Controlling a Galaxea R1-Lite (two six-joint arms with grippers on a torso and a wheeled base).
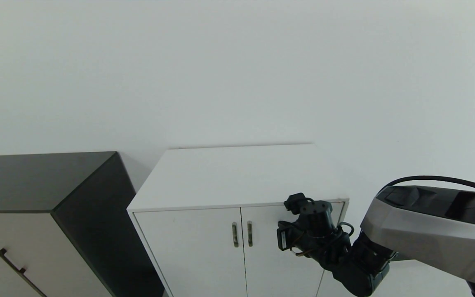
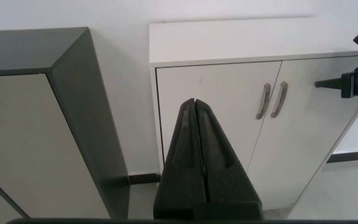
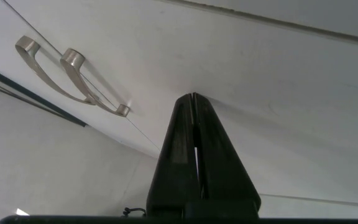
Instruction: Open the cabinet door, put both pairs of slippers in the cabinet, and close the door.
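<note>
You'll see a dark-topped unit [image 1: 43, 181] with pale fronts at the head view's lower left, a plain white wall [image 1: 237, 70] behind it.

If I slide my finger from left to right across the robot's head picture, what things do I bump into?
First the dark cabinet → the white cabinet's left door → left handle → right handle → right gripper.

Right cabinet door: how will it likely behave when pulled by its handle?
The right door looks like a stiff flat panel, so it should swing, not flex. Its handle sits at the inner edge, so hinges are probably at the outer edge. The handle looks smooth, curved metal, possibly slippery for the shut right gripper.
</note>
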